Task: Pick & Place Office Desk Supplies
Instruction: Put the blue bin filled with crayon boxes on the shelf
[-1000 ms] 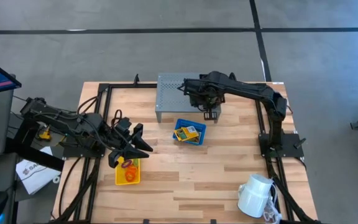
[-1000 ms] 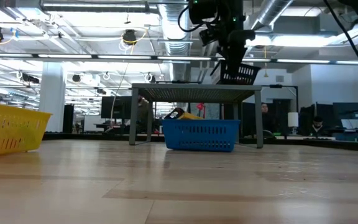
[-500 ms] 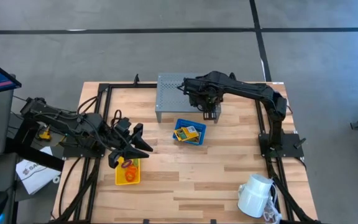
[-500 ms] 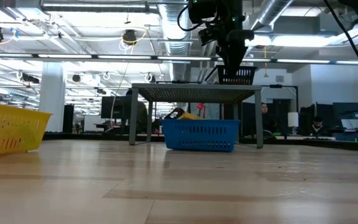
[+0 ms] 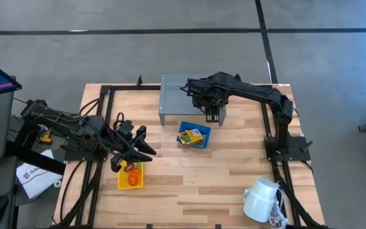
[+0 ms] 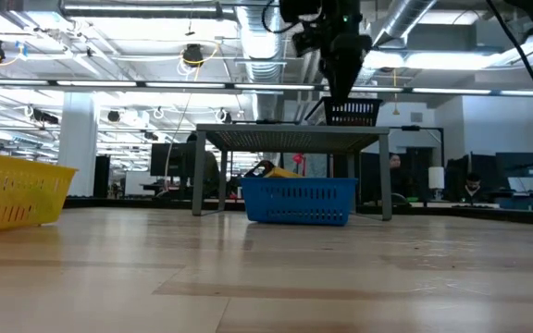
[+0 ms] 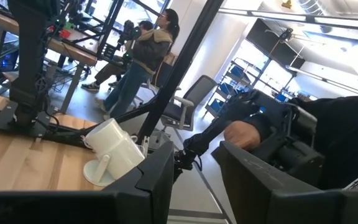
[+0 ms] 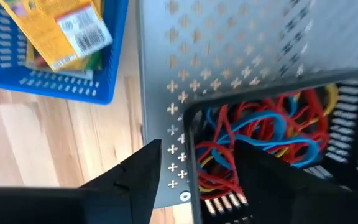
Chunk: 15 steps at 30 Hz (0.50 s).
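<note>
The black mesh bin stands level on the far right corner of the grey perforated riser and holds red, blue and yellow loops. My right gripper hangs just above it, pointing steeply down and open, one finger on either side of the bin's wall. The blue bin with yellow packets rests on the table in front of the riser. My left gripper is open and level, above the yellow bin, which holds orange loops.
A white lamp-like device stands on its round base at the table's near right corner. Black frame rails run along the left and right sides of the table. Bare wood lies between the blue bin and the near edge. A person stands in the room beyond.
The black mesh bin, which hung tilted from my right gripper just above the riser, now stands level on the riser's top. My right gripper has let go of it and has risen slightly, staying over the bin's wall.
</note>
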Tool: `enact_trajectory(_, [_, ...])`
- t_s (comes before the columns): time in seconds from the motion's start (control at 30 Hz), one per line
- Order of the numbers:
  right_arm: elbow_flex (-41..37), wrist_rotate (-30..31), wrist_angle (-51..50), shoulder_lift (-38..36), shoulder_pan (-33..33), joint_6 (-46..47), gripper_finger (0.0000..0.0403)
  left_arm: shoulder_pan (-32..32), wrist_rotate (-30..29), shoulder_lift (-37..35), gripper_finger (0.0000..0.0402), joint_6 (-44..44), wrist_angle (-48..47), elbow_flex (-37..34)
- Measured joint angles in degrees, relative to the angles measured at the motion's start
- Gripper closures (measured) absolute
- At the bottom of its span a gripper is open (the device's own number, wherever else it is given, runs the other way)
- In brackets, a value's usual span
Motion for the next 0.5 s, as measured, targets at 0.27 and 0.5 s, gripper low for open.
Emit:
enact_trajectory(0.27, [7.47,-0.01,-2.24,-0.02,3.25,0.98,0.0227,0.0,0.0,0.0,0.0278,0.89,-0.02,0.0])
enact_trajectory(0.5, [10.56,-1.53,-2.87,-0.05,10.67,0.96,0.023,0.0,0.0,0.0,0.0278,0.91,-0.47,0.0])
